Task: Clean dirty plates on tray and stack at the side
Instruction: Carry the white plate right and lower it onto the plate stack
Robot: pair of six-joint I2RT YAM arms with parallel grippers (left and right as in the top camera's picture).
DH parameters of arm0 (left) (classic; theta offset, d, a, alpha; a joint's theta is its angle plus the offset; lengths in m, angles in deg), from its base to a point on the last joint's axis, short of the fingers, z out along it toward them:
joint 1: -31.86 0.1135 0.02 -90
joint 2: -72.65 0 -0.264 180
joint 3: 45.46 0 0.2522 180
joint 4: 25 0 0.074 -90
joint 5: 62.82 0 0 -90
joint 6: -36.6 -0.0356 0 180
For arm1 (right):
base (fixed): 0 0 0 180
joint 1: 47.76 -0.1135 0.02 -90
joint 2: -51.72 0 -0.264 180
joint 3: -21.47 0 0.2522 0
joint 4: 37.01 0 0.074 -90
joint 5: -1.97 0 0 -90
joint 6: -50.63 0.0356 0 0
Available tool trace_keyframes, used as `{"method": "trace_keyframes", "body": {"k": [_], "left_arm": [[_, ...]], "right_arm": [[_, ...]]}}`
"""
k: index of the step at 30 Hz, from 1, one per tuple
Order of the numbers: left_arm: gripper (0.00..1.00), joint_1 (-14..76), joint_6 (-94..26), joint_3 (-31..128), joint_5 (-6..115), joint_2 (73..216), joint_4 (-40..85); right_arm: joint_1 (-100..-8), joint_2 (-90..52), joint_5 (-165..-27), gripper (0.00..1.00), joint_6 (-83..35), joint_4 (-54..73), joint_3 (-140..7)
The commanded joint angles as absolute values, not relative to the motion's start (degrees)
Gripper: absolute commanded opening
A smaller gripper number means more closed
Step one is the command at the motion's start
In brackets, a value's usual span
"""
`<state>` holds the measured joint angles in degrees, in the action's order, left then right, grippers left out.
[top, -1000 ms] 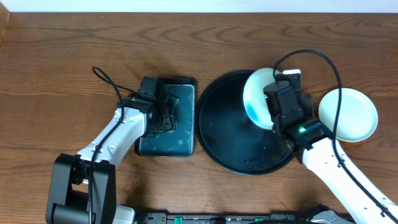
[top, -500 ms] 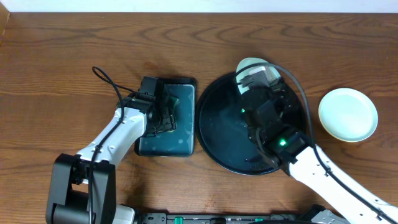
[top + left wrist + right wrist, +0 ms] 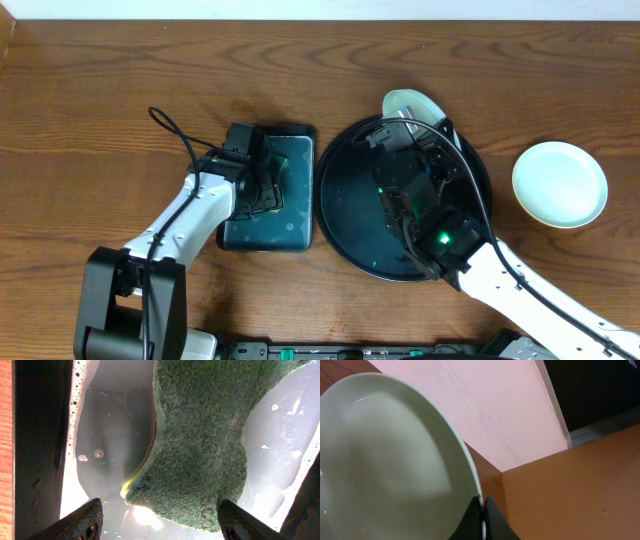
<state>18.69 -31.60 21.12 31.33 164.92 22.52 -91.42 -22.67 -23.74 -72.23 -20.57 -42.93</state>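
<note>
One pale plate (image 3: 560, 183) sits aside on the desk (image 3: 100, 100) right of the black tray (image 3: 345, 215), your right gripper (image 3: 483, 506) clamps a second plate (image 3: 385, 460) over the tray's far rim, and your left gripper (image 3: 159, 512), jaws apart, straddles the sponge (image 3: 200, 445): wiping likely remains.

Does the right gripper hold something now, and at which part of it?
Yes. The right gripper holds a pale plate by its rim: the fingers are pinched on the plate's edge, as the right wrist view shows.
</note>
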Motion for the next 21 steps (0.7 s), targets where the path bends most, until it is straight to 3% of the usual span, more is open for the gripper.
{"method": "trace_keyframes", "body": {"k": [1, 12, 21], "left_arm": [[0.74, 18.9, -31.7, 20.7, 31.2, 165.4, 22.6], [0.74, 18.9, -31.7, 20.6, 31.2, 165.4, 22.3], [0.75, 18.9, -31.7, 20.6, 31.2, 165.4, 22.3]], "right_arm": [[-92.1, -21.8, -21.8, 0.01, -73.3, -20.9, -42.9], [-91.9, -21.8, -21.8, 0.01, -71.9, -21.2, -42.9], [-86.6, -22.1, -32.5, 0.01, -41.4, -9.4, -42.9]]}}
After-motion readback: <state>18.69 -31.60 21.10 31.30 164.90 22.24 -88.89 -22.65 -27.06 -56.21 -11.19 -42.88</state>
